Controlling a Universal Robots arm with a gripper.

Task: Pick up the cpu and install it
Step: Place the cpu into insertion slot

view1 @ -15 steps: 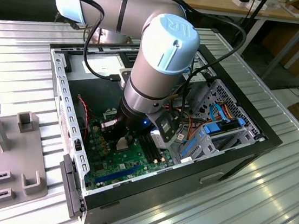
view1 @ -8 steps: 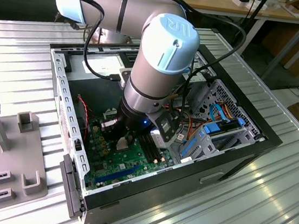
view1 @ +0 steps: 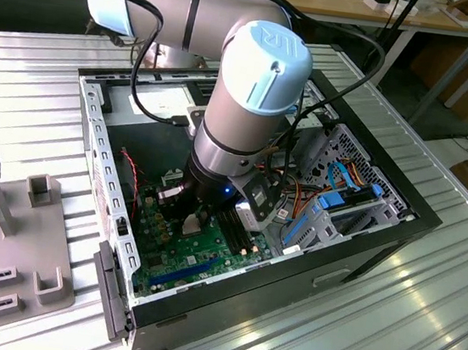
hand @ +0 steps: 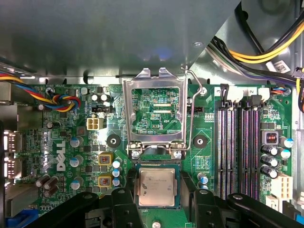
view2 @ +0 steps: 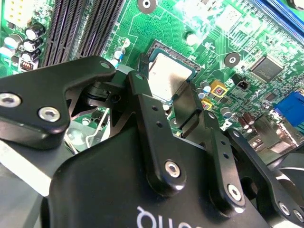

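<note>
The cpu (hand: 157,186), a small square chip with a silver-grey top, lies in the socket on the green motherboard (hand: 61,142), just below the raised metal load frame (hand: 154,114). My gripper (hand: 157,192) straddles it, and its black fingers (hand: 127,202) sit against two opposite edges of the chip. In the second wrist view the cpu (view2: 167,76) shows between the fingers (view2: 142,83) of the gripper (view2: 165,84), level in the socket. In the exterior view the gripper (view1: 190,219) reaches down inside the open computer case (view1: 362,242), low over the board.
The socket lever (hand: 192,114) stands up beside the load frame. Memory slots (hand: 237,142) run along one side, and coloured cable bundles (hand: 64,102) and yellow wires (hand: 266,52) hang close by. A drive cage (view1: 342,197) and the case walls hem in the arm. Grey fixtures (view1: 6,224) stand on the table.
</note>
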